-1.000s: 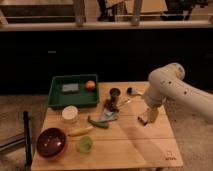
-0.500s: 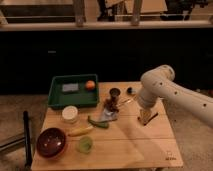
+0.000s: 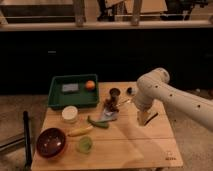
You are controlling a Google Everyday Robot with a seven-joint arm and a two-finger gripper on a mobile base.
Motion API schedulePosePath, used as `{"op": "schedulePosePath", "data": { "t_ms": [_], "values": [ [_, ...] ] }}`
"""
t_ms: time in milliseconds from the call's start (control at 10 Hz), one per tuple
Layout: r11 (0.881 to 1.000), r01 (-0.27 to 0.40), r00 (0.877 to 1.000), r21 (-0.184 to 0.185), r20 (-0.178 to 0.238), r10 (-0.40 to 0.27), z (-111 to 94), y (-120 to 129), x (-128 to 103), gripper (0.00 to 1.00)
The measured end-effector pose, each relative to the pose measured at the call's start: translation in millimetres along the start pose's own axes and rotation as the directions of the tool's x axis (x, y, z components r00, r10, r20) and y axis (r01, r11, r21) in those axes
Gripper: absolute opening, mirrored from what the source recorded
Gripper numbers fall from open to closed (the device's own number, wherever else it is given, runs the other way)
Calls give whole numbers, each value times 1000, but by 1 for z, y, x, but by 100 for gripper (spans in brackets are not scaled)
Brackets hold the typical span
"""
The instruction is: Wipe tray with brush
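Wooden table (image 3: 125, 145) bears unreadable corner mark (image 3: 170, 156); claw (image 3: 144, 119) hangs right of tray (image 3: 57, 102), grip unclear.

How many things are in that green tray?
2: a grey block left of centre, an orange ball at right. The gripper hangs over the table, away from the tray.

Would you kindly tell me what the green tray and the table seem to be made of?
The tray looks like moulded plastic: uniform dark green, smooth sloping walls. The table looks like pale wood, judging by its plank seams. The claw hangs above the table, right of the tray.
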Motion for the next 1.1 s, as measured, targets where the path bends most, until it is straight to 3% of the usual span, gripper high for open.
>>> {"op": "schedulePosePath", "data": {
  "t_ms": [100, 400, 700, 1100],
  "values": [
    [1000, -9, 1000, 10, 2, 9, 0, -1, 2, 80],
    [988, -140, 990, 60, -4, 140, -19, -27, 17, 80],
    [958, -272, 962, 91, 22, 271, -19, -54, 31, 80],
    [924, -366, 930, 113, 68, 361, -5, -72, 43, 80]
  ]
}}
